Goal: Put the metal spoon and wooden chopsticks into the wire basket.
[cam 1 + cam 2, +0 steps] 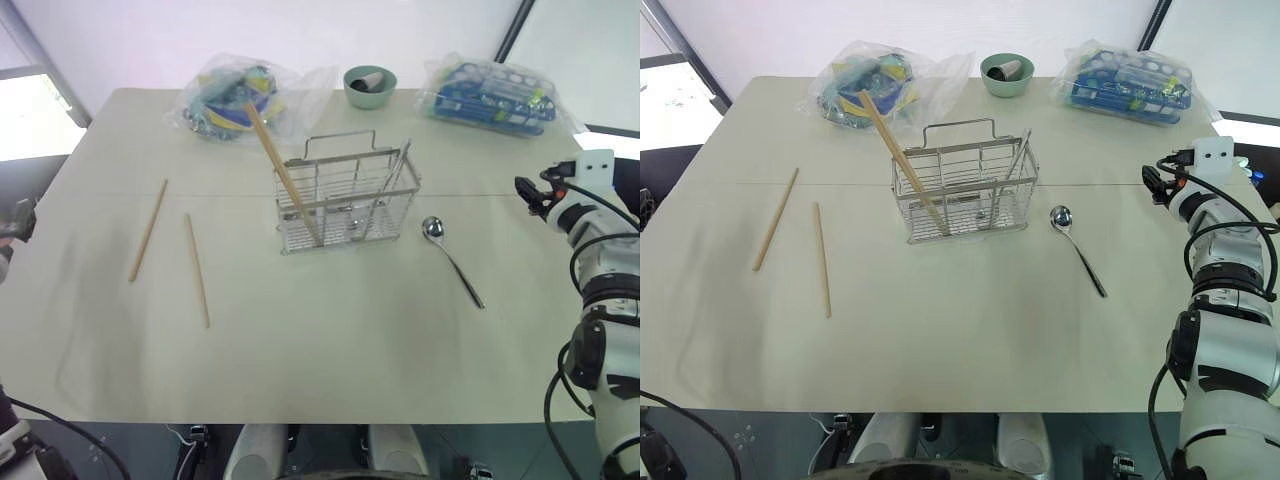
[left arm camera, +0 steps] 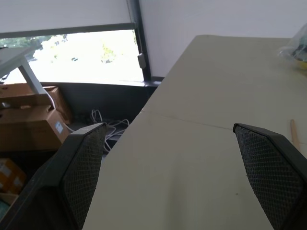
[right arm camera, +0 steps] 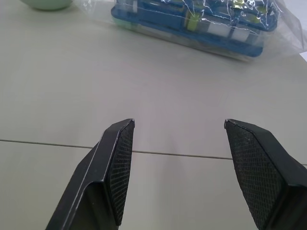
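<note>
Left eye view: metal spoon (image 1: 451, 258) beside wire basket (image 1: 345, 196); both grippers' fingers apart, holding nothing

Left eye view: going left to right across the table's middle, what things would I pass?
Two wooden chopsticks lying flat → wire basket, with a chopstick leaning inside → metal spoon → right end effector.

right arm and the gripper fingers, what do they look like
The right arm is built of rounded silver-white segments joined by black joints, with black cables looping along its outside and a white boxy block at the wrist. The right gripper has two black wedge-shaped fingers whose inner faces carry a fine mesh-like texture. The left gripper has the same black textured fingers.
</note>
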